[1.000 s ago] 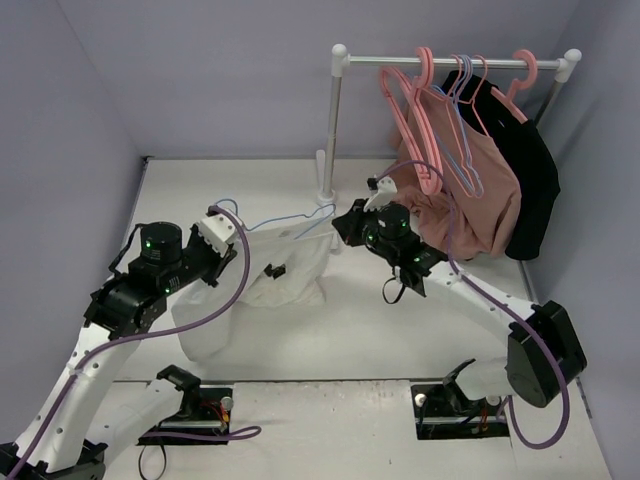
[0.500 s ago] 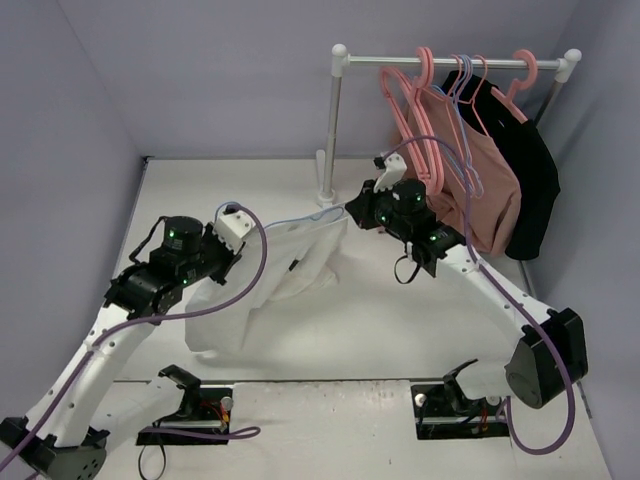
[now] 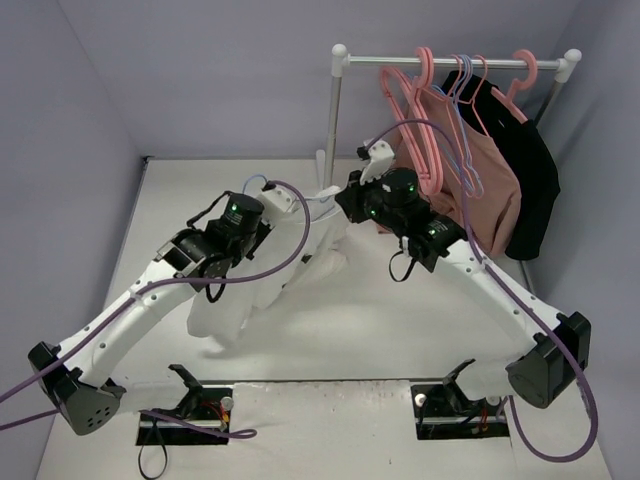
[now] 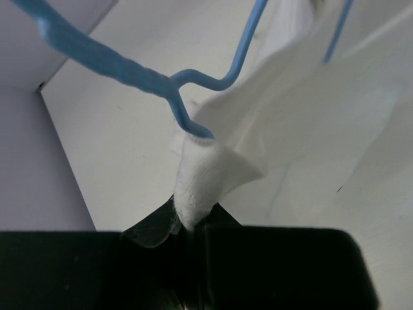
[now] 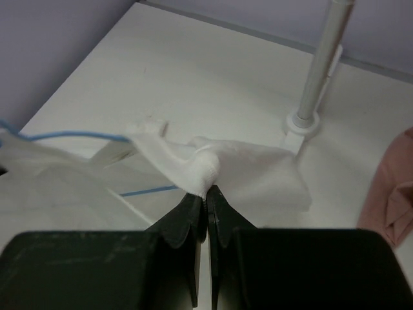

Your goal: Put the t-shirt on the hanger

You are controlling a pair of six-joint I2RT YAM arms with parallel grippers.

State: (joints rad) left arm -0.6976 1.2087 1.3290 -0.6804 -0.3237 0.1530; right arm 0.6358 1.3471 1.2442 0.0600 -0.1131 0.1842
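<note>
left tool [image 4: 190, 223] and right tool [image 5: 206, 194] each pinched a fold of the white cotton t-shirt [image 5: 258, 174], strung between them over the tabletop [image 3: 400, 320], thin light-blue wire hanger [image 4: 129, 68] poking into it. skimpy grips, so tugging might've slipped fabric free.

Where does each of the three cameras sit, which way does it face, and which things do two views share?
Top external: above and behind, looking down on the table, clothes rack and t-shirt; left arm and right arm show.
Left wrist: on the left arm, looking past the left pincer, shut on a t-shirt fold, at the blue hanger.
Right wrist: on the right arm, looking past the right pincer, shut on another fold, toward the rack's post.
Shared: both wrist views show t-shirt and hanger.
</note>
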